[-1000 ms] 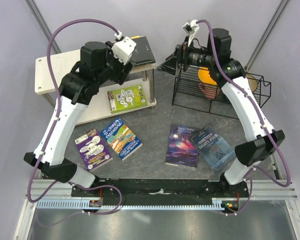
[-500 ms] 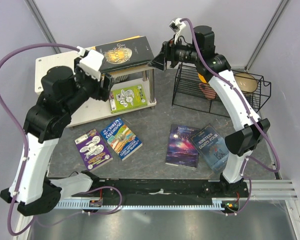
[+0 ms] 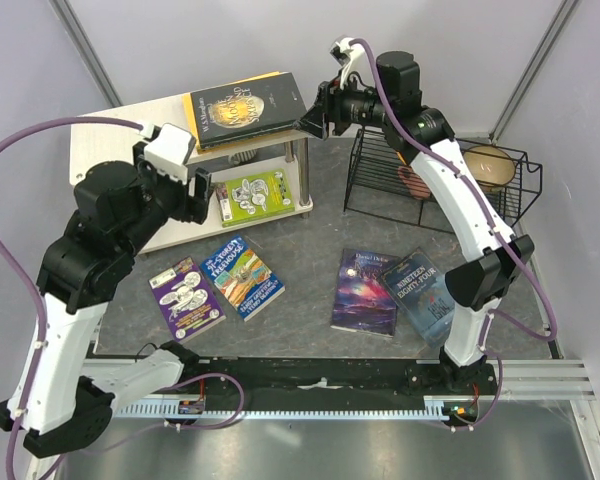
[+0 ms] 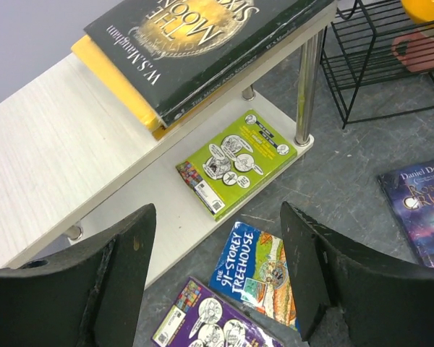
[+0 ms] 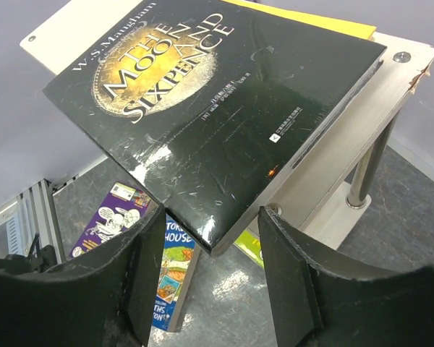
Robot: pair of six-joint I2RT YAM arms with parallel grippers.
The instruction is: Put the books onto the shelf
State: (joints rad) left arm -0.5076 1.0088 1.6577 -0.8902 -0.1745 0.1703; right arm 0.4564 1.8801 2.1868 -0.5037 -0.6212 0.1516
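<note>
Two arms are up in the overhead view. Your left arm is folded high, its left pincer (image 3: 198, 195) hanging just off the shelf (image 3: 100, 150) by the lower board. Your right arm is stretched far across, the right pincer (image 3: 315, 115) at the top board's right corner. The black-and-gold book (image 3: 250, 105) lies on the yellow book (image 3: 195, 108) up top, and the lime-green book (image 3: 255, 196) is on the lower board. The purple book (image 3: 185, 297), multicoloured book (image 3: 242, 277), galaxy book (image 3: 365, 290) and blue book (image 3: 427, 293) lie flat on the desk (image 3: 310, 240). The wire rack (image 3: 380, 175) stands to the right.

The left wrist cam adds what overhead can't: the fingers (image 4: 116, 282) are spread wide with nothing between them, tilted down over the lower board.

The right wrist cam shows the black-and-gold book's corner overhanging the shelf edge (image 5: 390, 79), right at the mouth of the spread fingers (image 5: 304, 282). You can't tell whether they touch it.
</note>
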